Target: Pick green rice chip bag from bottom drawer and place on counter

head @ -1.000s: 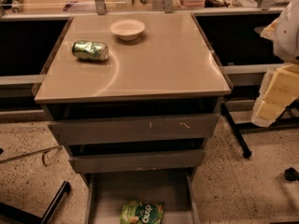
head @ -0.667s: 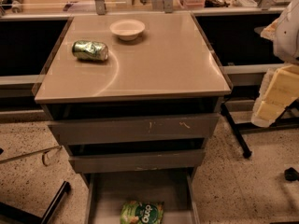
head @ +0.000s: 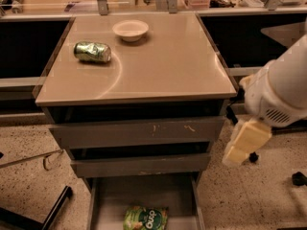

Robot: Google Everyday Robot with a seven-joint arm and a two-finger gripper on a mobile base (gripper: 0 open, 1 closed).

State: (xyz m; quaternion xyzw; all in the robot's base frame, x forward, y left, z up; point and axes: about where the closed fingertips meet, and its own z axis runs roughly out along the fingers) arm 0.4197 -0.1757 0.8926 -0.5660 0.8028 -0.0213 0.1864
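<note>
The arm (head: 283, 87) has swung left and lower from the right edge, so the end effector (head: 244, 145) now hangs beside the cabinet's right flank, level with the upper drawers (head: 136, 133). Its fingers are apart. The green rice chip bag (head: 145, 218) lies on the floor of the bottom drawer (head: 144, 193), well below and left of the end effector. A green can (head: 92, 51) and a bowl (head: 130, 29) sit on the surface (head: 168, 66).
</note>
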